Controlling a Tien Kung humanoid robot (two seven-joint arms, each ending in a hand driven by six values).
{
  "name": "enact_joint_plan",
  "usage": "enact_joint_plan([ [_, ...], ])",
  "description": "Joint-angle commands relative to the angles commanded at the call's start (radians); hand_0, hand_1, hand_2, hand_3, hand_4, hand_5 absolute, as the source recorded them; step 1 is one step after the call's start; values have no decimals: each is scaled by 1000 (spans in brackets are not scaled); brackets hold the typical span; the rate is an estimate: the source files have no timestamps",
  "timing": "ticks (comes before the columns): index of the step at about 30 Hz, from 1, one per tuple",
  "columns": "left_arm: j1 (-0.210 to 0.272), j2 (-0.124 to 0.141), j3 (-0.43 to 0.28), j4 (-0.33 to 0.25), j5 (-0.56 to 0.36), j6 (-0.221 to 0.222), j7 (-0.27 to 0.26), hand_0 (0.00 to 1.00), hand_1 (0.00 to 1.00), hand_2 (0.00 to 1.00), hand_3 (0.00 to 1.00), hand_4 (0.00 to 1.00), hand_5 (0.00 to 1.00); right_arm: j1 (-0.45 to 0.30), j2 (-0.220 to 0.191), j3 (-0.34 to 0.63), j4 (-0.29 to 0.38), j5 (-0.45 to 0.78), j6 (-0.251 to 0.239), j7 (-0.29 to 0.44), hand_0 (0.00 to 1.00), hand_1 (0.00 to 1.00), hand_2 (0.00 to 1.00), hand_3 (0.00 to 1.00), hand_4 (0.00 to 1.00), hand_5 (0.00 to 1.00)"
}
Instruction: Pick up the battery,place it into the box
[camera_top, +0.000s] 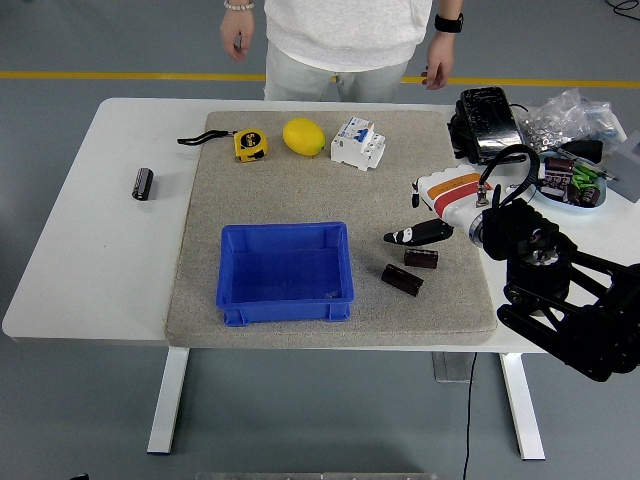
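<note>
White tabletop under a grey mat (300, 190). At centre right, the right hand (432, 212) hovers with fingers relaxed and empty just above two dark batteries (411, 270). Lower centre sits the blue box (284, 272); another battery (143, 184) lies far left.
</note>
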Motion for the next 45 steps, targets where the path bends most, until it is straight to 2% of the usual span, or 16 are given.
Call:
enact_joint_plan([
  [3, 1, 0, 0, 0, -2, 0, 0, 675, 619, 714, 624, 641, 480, 35, -53, -54, 16, -97, -29, 130, 662, 587, 605, 637, 998, 637],
  [4, 1, 0, 0, 0, -2, 0, 0, 673, 618, 711, 624, 642, 479, 47, -67, -73, 14, -97, -46, 169, 715, 635, 661, 677, 998, 472],
  [8, 4, 1, -2, 0, -1, 0, 1, 673, 618, 711, 624, 642, 479, 106, -104, -169, -38, -97, -182, 337, 715, 635, 661, 677, 998, 472],
  [9, 4, 1, -3, -1, 1, 0, 2, 673, 618, 711, 624, 642, 479, 122, -105, -194, -65, -97, -221, 376, 715, 635, 661, 677, 998, 472],
  [10, 5, 0, -7, -1, 5, 0, 4, 673, 619, 711, 624, 641, 479, 139, -101, -223, -97, -97, -266, 421, 719, 649, 675, 673, 974, 305],
  [14, 5, -3, -11, -3, 13, -3, 9, 673, 619, 711, 624, 641, 479, 184, -67, -306, -218, -97, -431, 568, 719, 649, 675, 673, 974, 305],
  [15, 5, -4, -11, -3, 15, -3, 10, 673, 619, 711, 624, 641, 479, 190, -60, -318, -243, -97, -469, 589, 719, 649, 675, 673, 974, 305],
  [16, 4, -5, -12, -4, 17, -5, 11, 682, 630, 716, 624, 641, 478, 203, -48, -341, -275, -97, -514, 614, 713, 646, 666, 643, 909, 224],
  [18, 3, -6, -12, -5, 18, -6, 11, 682, 630, 716, 624, 641, 478, 218, -35, -369, -314, -97, -596, 639, 713, 646, 666, 643, 909, 224],
  [20, 2, -7, -10, -6, 17, -7, 10, 682, 630, 716, 624, 641, 478, 234, -24, -397, -341, -97, -635, 659, 713, 646, 666, 643, 909, 224],
  [21, 0, -7, -9, -6, 16, -7, 10, 682, 630, 716, 624, 641, 478, 241, -20, -409, -351, -97, -635, 666, 713, 646, 666, 643, 909, 224],
  [22, -2, -7, -7, -6, 15, -8, 9, 689, 643, 725, 625, 640, 476, 248, -17, -415, -360, -97, -635, 677, 702, 633, 634, 604, 859, 186],
  [25, -7, -7, 0, -7, 8, -8, 7, 689, 643, 725, 625, 640, 476, 261, -15, -399, -372, -97, -635, 720, 702, 633, 634, 604, 859, 186],
  [31, -13, -6, 12, -5, -10, -3, -4, 689, 645, 723, 624, 641, 478, 270, -27, -337, -362, -97, -569, 825, 696, 625, 619, 587, 848, 190],
  [45, -22, -11, 23, -6, -18, -2, -6, 707, 661, 731, 623, 640, 476, 235, -23, -297, -385, -97, -490, 856, 671, 611, 611, 577, 820, 158],
])
